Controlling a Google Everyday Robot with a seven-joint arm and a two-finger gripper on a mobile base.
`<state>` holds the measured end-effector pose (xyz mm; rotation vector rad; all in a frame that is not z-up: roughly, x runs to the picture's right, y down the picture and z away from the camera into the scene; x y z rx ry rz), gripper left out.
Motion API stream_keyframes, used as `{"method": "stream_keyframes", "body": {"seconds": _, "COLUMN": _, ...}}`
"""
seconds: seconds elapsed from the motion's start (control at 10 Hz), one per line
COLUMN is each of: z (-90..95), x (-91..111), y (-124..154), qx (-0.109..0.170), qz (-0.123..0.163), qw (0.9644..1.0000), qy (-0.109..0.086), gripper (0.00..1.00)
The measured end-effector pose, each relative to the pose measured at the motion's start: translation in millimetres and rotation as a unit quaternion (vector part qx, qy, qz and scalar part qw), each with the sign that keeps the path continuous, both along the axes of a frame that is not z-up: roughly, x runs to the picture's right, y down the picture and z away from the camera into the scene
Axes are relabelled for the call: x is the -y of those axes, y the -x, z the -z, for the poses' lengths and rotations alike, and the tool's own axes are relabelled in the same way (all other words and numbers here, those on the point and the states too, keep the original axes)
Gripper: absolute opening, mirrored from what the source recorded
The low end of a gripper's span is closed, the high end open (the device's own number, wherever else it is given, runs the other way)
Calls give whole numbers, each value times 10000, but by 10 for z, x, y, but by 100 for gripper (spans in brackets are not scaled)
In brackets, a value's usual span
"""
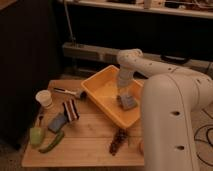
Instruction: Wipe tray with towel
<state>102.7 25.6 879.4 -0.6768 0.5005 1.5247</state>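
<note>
**Arm over tray, towel on tray floor**

Robot arm [170,100]: white, bulky, fills the right side of the view & bends over the tray from the right. Biggest thing in view.

Table [95,145]: light wood slats, carries everything else.

Tray [100,90]: yellow-orange tub w/ sloping walls, sits on the table's right half, turned at an angle to the table edges.

Hand [122,94]: hangs inside the tray, pointing down, right above the towel. The fingers are apart; can't tell whether they touch the cloth.

Towel [128,102]: small blue-grey bunch lying on the tray floor, toward the right end, directly below the hand.

Left of tray, smaller stuff: dark-and-white striped block [70,110] near mid-table, flat blue pad [57,122] touching its lower left. Green pepper-like item [51,142] at the front-left, pale green spatula-like tool just beside it. White cup [44,98] near the left edge. Long-handled utensil [66,91] lies behind the block, near the tray's left corner. Dark reddish cluster [118,142] at the front edge, just below the tray.
</note>
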Motion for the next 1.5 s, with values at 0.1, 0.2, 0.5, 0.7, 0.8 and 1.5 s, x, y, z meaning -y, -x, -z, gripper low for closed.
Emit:
{"method": "stream_keyframes", "body": {"seconds": 0.1, "z": -8, "x": -28, "y": -32, "qx": 31, "qz": -53, "qw": 10000, "qy": 1, "gripper": 80}}
{"method": "stream_keyframes", "body": {"seconds": 0.2, "z": -19, "x": -54, "y": -45, "qx": 62, "qz": -86, "qw": 9999, "qy": 6, "gripper": 80}}
{"method": "stream_keyframes", "body": {"seconds": 0.5, "z": -129, "x": -165, "y": -125, "qx": 107, "qz": -138, "qw": 9998, "qy": 50, "gripper": 80}}
{"method": "stream_keyframes", "body": {"seconds": 0.7, "z": -234, "x": -261, "y": -249, "qx": 99, "qz": -218, "qw": 9997, "qy": 78, "gripper": 80}}
{"method": "stream_keyframes", "body": {"seconds": 0.8, "z": -247, "x": -295, "y": -321, "qx": 82, "qz": -263, "qw": 9996, "qy": 96, "gripper": 80}}
{"method": "stream_keyframes", "body": {"seconds": 1.5, "z": -382, "x": -490, "y": -635, "qx": -158, "qz": -396, "qw": 9990, "qy": 143, "gripper": 71}}
